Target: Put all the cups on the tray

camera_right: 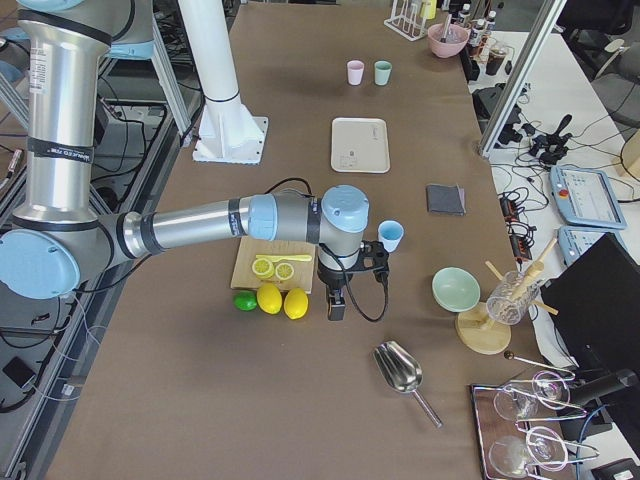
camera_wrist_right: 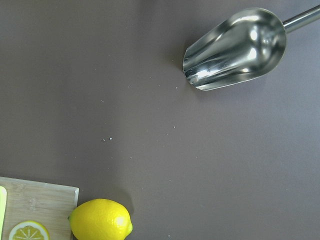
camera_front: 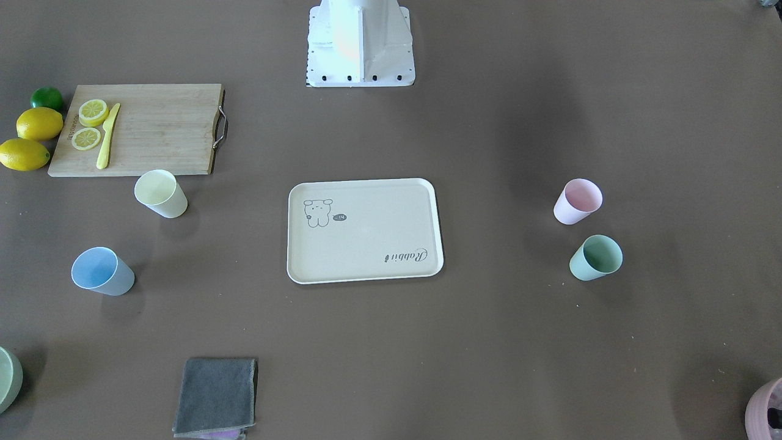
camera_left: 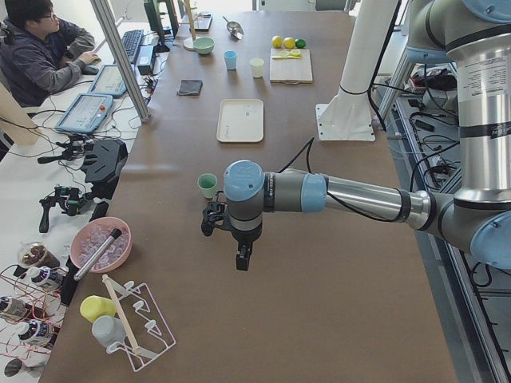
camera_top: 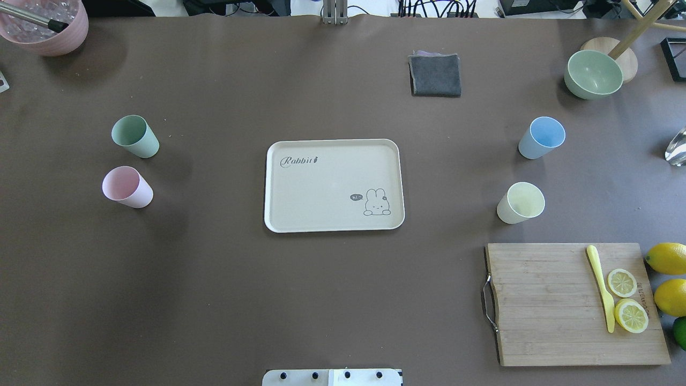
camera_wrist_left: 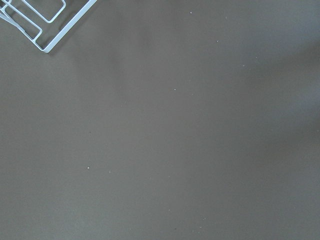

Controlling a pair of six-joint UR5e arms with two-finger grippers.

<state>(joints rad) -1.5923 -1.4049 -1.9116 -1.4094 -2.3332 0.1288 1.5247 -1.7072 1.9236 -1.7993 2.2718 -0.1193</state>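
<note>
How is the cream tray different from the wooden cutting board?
Material: the tray is cream with a rabbit drawing; the cutting board is grained wood.
Edges: the tray has a raised rim and rounded corners; the cutting board is flat with a metal handle.
Load: the tray holds nothing; the cutting board carries two lemon slices and a yellow knife.
Both are rectangular and lie flat on the table.
</note>
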